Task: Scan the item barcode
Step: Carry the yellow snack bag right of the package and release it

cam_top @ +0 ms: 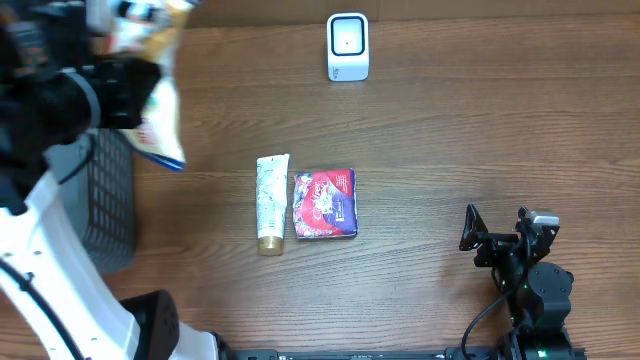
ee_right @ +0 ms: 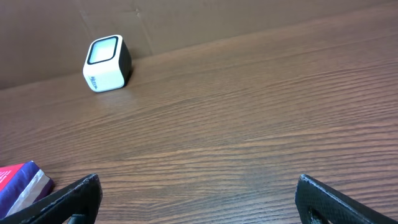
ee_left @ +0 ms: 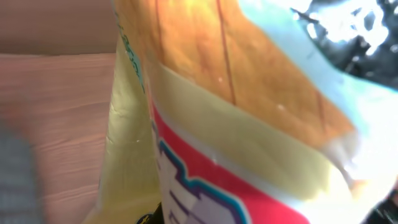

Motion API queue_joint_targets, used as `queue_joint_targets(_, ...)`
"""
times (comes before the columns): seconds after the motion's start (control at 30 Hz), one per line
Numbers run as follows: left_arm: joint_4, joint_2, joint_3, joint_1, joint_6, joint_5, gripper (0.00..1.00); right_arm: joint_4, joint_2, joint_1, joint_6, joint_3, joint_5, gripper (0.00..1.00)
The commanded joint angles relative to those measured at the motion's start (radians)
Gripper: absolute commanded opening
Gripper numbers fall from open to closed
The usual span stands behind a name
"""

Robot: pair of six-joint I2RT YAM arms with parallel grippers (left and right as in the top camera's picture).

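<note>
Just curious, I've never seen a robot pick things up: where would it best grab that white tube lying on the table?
Probably from straight above, fingers across the narrow width of the white tube, near its gold cap. It lies flat, and that end juts just past the purple packet close beside it.

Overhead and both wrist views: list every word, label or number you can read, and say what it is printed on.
No text can be read in full.
White scanner: small dark print low on its side, too small to read.
Snack bag: large outlined letters, cropped and blurred.
Purple packet: white script, too small to read.
Tube: fine print, too small to read.
</note>
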Motion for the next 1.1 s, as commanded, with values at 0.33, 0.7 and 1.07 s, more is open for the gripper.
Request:
queue_joint_targets(0.33,0.129,0.015,-0.295,-0.372,0.004,-0.143,0.04,0.013,-0.001,0.005,0.002,-0.01,-0.006,1.0)
queue_joint_targets(0.7,0.491,0.015,-0.874,-0.523,-0.024,-0.154,0.04,0.014,-0.001,0.005,0.002,-0.01,-0.006,1.0)
queue_joint_targets(1.07,0.82,0.015,-1.314,-0.673,-0.066,-0.123,0.04,0.025,-0.001,0.005,0.002,-0.01,-0.006,1.0)
